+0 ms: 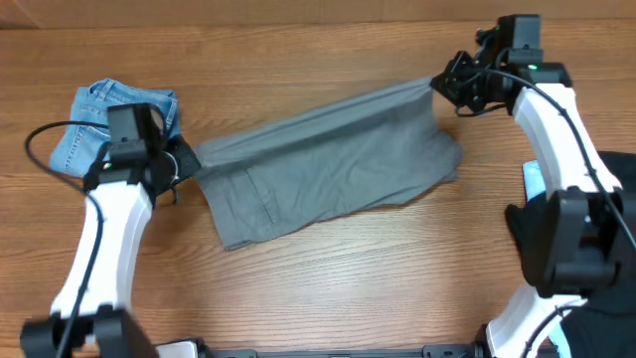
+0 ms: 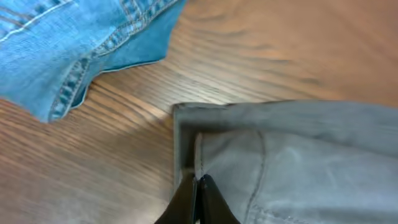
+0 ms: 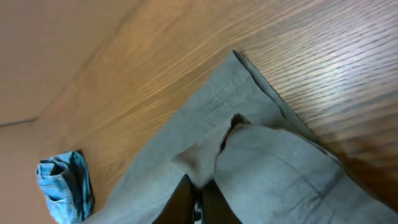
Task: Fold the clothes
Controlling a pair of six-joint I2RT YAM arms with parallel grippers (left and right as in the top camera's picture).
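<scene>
Overhead has the shorts [image 1: 328, 164] spread on the table [image 1: 348, 288], long axis running between the arms. On one end the left gripper [image 1: 184, 164] is clamped shut, while the right gripper [image 1: 442, 85] pinches the far corner, fingers barely apart. Some jeans [image 1: 99, 124] sit beside the left one.

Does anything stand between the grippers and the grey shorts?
Nothing visible does: the left gripper and the right gripper each pinch one end of the grey shorts. The blue jeans lie apart, off to the side.

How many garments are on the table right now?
At least 3: grey shorts spread across the centre; a bunched denim piece at the far left; black and light blue clothes at the right edge. Others could be hidden out of frame.
</scene>
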